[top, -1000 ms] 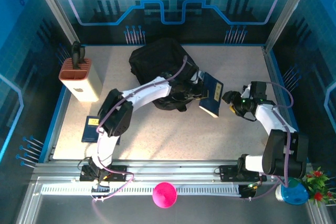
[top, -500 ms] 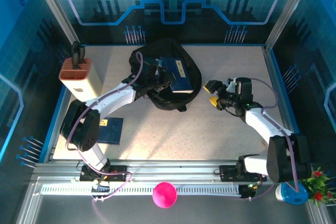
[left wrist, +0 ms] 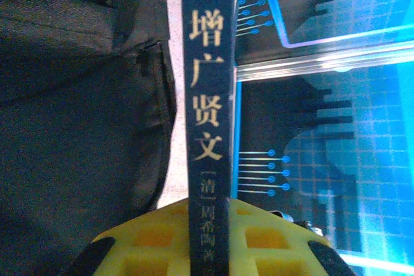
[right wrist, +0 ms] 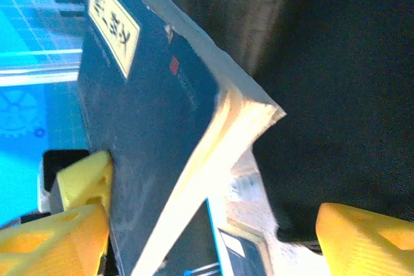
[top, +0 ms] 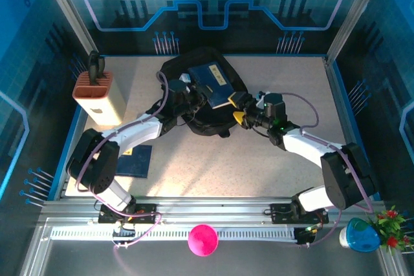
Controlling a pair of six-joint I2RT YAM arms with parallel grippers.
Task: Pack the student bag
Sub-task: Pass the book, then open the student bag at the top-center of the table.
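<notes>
The student bag [top: 194,117], a black soft backpack, lies at the back middle of the table; its fabric shows again, as the student bag [left wrist: 71,127], [right wrist: 343,75], in both wrist views. My left gripper [top: 196,97] is shut on a dark blue book [top: 210,81], held tilted over the bag. In the left wrist view the yellow jaws of the left gripper [left wrist: 207,244] clamp the book [left wrist: 207,63] at its gold-lettered spine. My right gripper [top: 239,108] is open at the book's right corner. In the right wrist view the book [right wrist: 149,114] rests against one yellow finger of the right gripper [right wrist: 213,237]; the other finger stands apart.
A second dark blue book [top: 132,159] lies flat at the near left. A tan box with an orange-brown top [top: 100,98] stands at the far left. A pink round object [top: 202,239] sits on the front rail. Blue walls close in the table.
My left gripper carried the book from the bag's right side to over the bag. My right gripper moved left to the book's corner and its jaws stand wider.
</notes>
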